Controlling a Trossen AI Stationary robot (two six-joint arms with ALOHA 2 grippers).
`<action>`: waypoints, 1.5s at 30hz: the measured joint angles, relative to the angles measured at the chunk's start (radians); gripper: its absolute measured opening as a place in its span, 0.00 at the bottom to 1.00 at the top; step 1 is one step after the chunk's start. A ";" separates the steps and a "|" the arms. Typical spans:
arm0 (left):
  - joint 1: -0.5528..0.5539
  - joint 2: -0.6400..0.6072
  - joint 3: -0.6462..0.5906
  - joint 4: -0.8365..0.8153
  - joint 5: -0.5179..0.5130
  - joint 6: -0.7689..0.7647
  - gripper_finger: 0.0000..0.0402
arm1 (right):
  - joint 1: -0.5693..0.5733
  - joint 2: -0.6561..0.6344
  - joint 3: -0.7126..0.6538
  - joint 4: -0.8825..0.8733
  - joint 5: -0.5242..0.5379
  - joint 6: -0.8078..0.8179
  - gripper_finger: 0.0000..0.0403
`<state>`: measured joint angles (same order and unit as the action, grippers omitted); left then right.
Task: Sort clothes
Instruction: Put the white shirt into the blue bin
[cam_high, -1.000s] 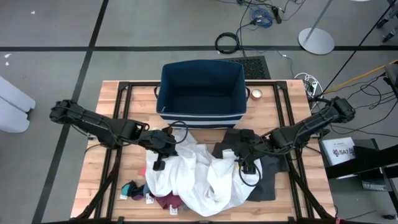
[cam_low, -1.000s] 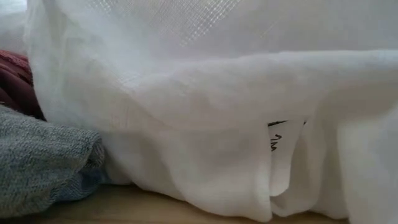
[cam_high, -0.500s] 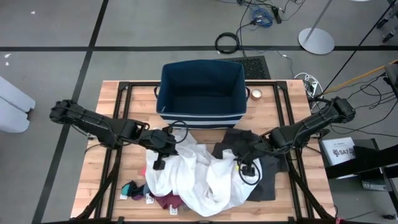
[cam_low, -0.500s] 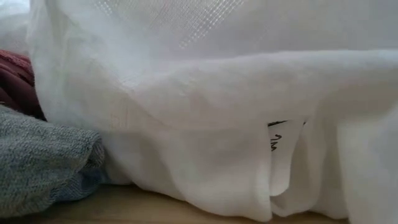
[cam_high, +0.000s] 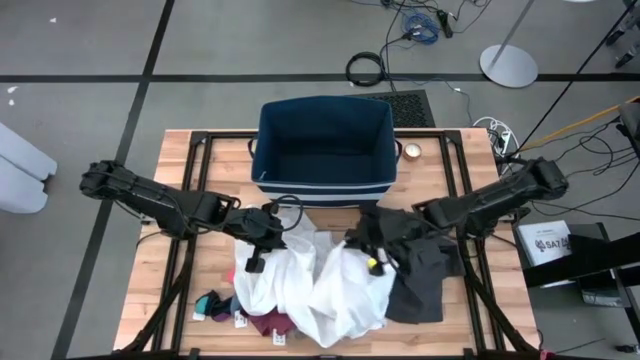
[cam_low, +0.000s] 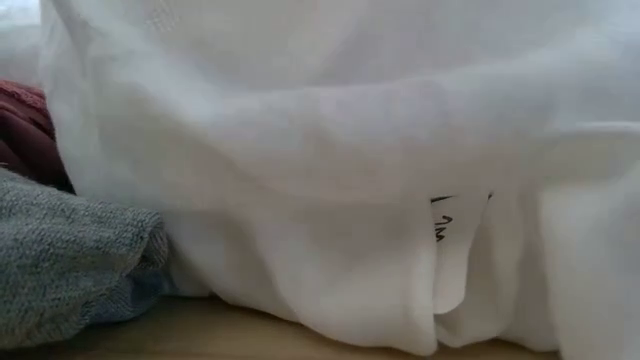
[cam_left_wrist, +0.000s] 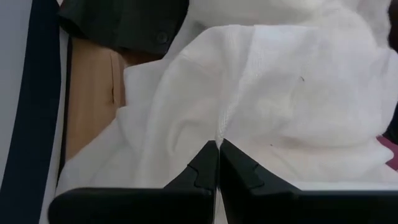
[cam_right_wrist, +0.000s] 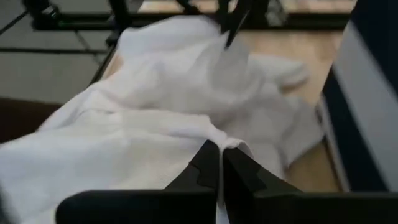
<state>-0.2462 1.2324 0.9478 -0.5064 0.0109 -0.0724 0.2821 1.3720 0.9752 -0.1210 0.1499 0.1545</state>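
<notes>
A large white garment (cam_high: 320, 285) lies bunched in the middle of the table, in front of the navy bin (cam_high: 325, 150). It fills the low view (cam_low: 350, 180). My left gripper (cam_high: 266, 238) is shut on its left part and my right gripper (cam_high: 366, 246) is shut on its right part. A dark grey garment (cam_high: 420, 282) lies flat on the table to the right, partly under the white one. A maroon piece (cam_high: 268, 322) and a teal sock (cam_high: 210, 300) lie at the near left. My left gripper pinches a raised fold of the white garment (cam_left_wrist: 219, 127) between its two shut fingers (cam_left_wrist: 205, 163). It comes slanting down from the table's left. The cloth below it hangs down to the table. My right gripper pinches a raised ridge of the white garment (cam_right_wrist: 225, 140) between its two shut fingers (cam_right_wrist: 206, 160). It comes slanting down from the table's right. The cloth is drawn up at the fingers and drapes down onto the table; one layer or several, I cannot tell.
The navy bin stands open at the far middle of the table. A small round object (cam_high: 412, 152) sits to its right. In the low view a grey knit piece (cam_low: 70, 265) and the maroon cloth (cam_low: 25, 125) lie at the left. Bare wood shows at the table's near-left corner.
My right gripper has shut on the white garment, tipped up, and gone toward the table's left and far edge. The garment's right part has been drawn off the dark grey garment, which now shows more. The left part has stayed put.
</notes>
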 joint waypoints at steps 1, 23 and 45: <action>0.000 0.000 0.000 0.000 0.000 0.000 0.04 | -0.015 0.023 0.000 0.040 -0.015 -0.021 0.00; 0.090 0.000 0.002 -0.084 0.082 -0.151 0.04 | -0.158 0.335 -0.001 0.650 -0.183 -0.210 0.00; 0.103 -0.009 0.003 -0.063 0.251 -0.234 0.15 | -0.196 0.550 0.000 0.878 -0.254 -0.219 0.00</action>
<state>-0.1430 1.2229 0.9504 -0.5695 0.2616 -0.3062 0.0856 1.9222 0.9749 0.7571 -0.1040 -0.0647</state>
